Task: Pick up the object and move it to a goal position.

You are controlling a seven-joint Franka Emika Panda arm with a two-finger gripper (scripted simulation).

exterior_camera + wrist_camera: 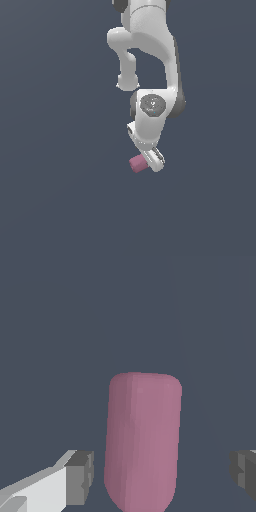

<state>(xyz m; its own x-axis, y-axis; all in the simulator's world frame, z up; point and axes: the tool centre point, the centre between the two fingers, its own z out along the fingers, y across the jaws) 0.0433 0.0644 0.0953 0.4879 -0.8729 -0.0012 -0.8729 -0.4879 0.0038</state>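
Plain slate-grey ground throughout. Gripper (160,473) spread wide, gaps both sides; pink block (143,441) lies between the fingers (80,477), untouched (exterior view: block (137,163) pokes out beside the gripper (152,159)).

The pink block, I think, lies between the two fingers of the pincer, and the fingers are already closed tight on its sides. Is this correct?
Not quite. The pink block does lie between the fingers of the pincer, but they are not closed on it. The wrist view shows dark background between each finger pad and the block's sides, so the pincer is open around it.
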